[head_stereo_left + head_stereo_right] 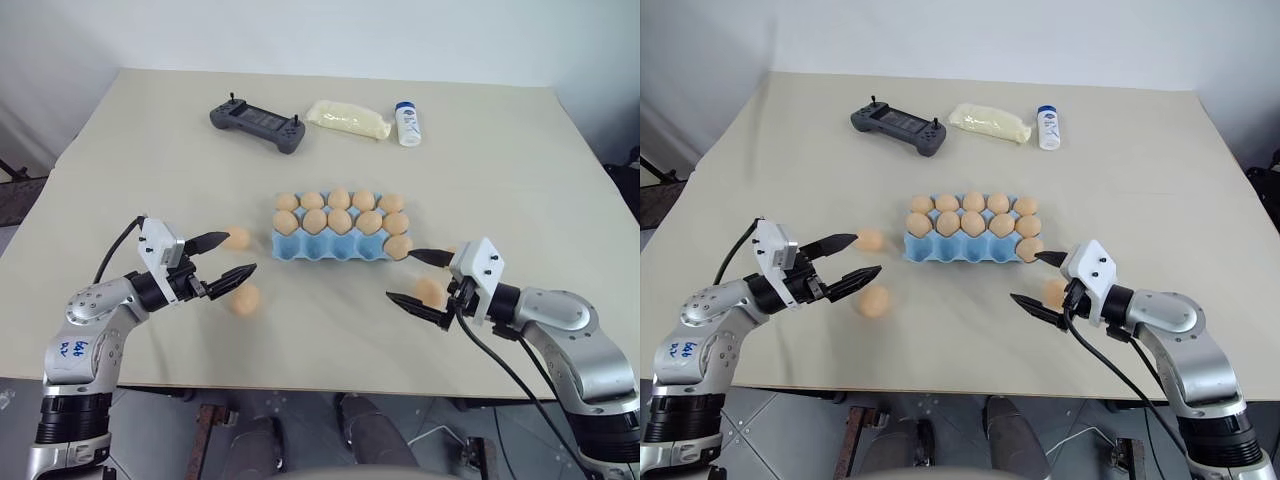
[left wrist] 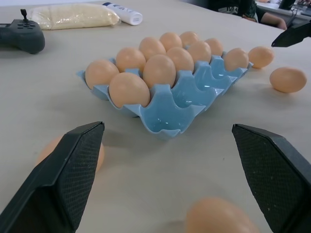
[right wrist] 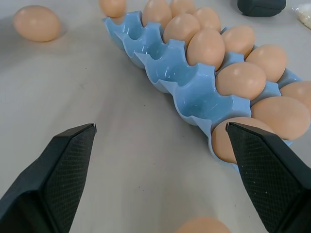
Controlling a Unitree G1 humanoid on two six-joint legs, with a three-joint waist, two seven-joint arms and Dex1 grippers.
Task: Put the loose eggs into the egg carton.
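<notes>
The light-blue egg carton [image 1: 330, 250] lies mid-table. Its two far rows are full of tan eggs, and one more egg [image 1: 398, 246] sits in the right end cup of the near row. The other near cups are bare. Two loose eggs [image 1: 237, 238] [image 1: 245, 299] lie left of the carton. My left gripper [image 1: 240, 254] hovers open between them, pointing at the carton. A third loose egg [image 1: 430, 291] lies right of the carton, just behind my open right gripper [image 1: 400, 275]. The left wrist view shows a further loose egg [image 2: 261, 56] past the carton's right end.
At the far side of the table lie a dark grey gamepad [image 1: 257, 121], a pale yellow bag [image 1: 347, 119] and a white bottle with a blue cap [image 1: 407, 123]. The table's front edge [image 1: 330, 385] runs just under both forearms.
</notes>
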